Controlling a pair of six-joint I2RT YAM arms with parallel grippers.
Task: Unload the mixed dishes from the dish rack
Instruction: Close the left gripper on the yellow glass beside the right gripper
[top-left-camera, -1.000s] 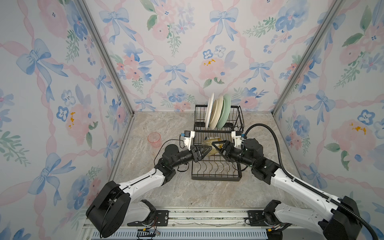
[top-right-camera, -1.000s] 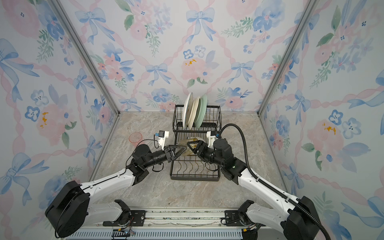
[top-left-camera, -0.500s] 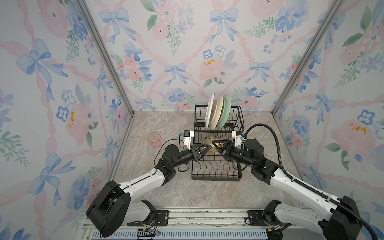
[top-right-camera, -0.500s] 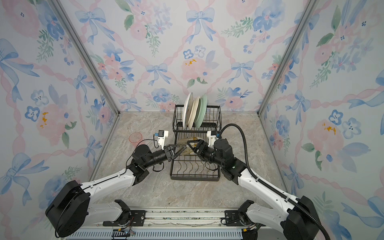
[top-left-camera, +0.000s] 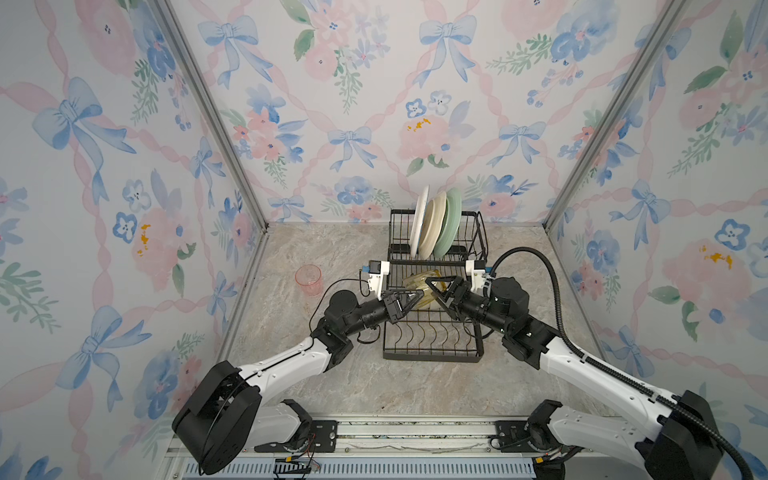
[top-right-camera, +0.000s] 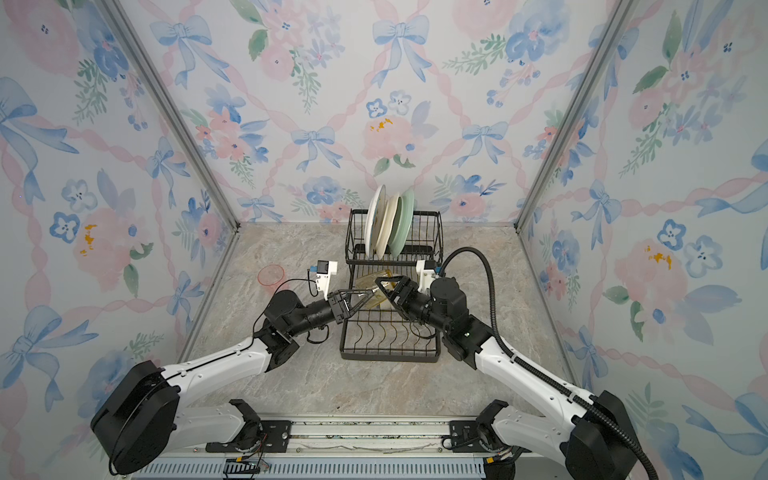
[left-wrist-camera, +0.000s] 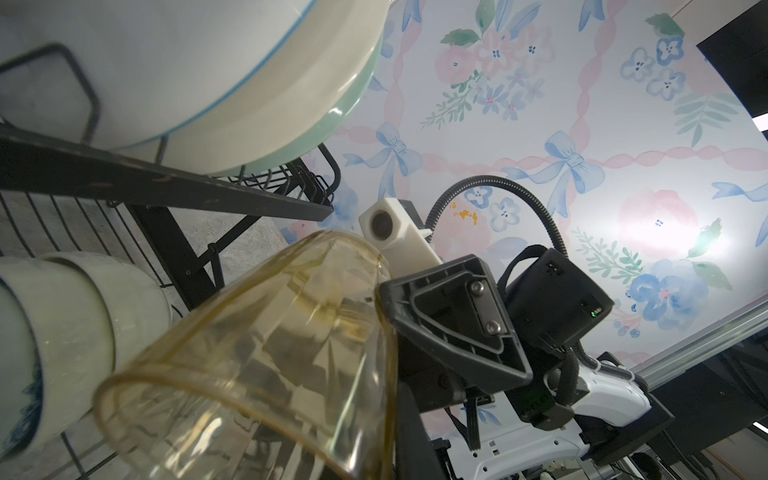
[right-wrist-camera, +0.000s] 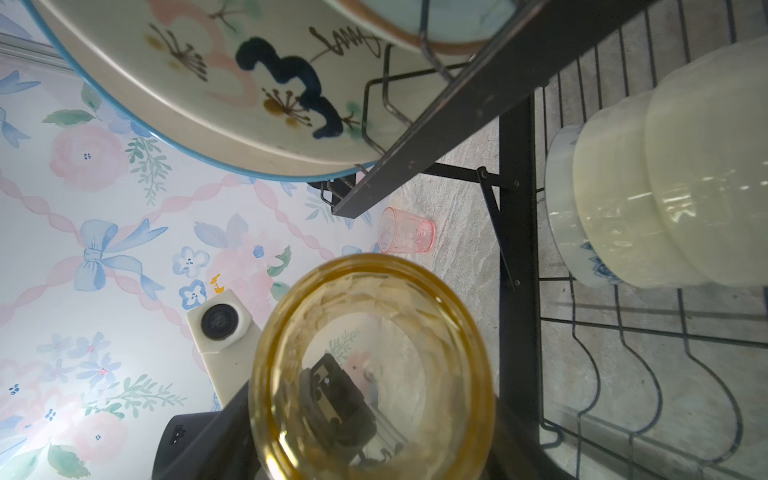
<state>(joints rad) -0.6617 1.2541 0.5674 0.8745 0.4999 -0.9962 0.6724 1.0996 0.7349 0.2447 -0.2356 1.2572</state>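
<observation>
Left claw (top-left-camera: 419, 294) narrow, pinching yellow tumbler (top-left-camera: 419, 279) rim — right claw (top-left-camera: 433, 291) wide, gripping its base; arms meeting over dish rack (top-left-camera: 432, 356).

A tumbler (top-left-camera: 308, 280) stands on the surface (top-left-camera: 374, 386) left of the rack (top-left-camera: 432, 356) — plates (top-left-camera: 434, 224) on edge in its upper tier, bowls (right-wrist-camera: 648, 187) beneath, a second tumbler (top-left-camera: 419, 280) over its lower tray.

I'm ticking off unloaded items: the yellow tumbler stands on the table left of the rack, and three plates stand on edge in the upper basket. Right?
Wrong colour: both top views show the pink tumbler on the table left of the dish rack; the yellow tumbler is up over its lower tray. The plates part is right.
</observation>
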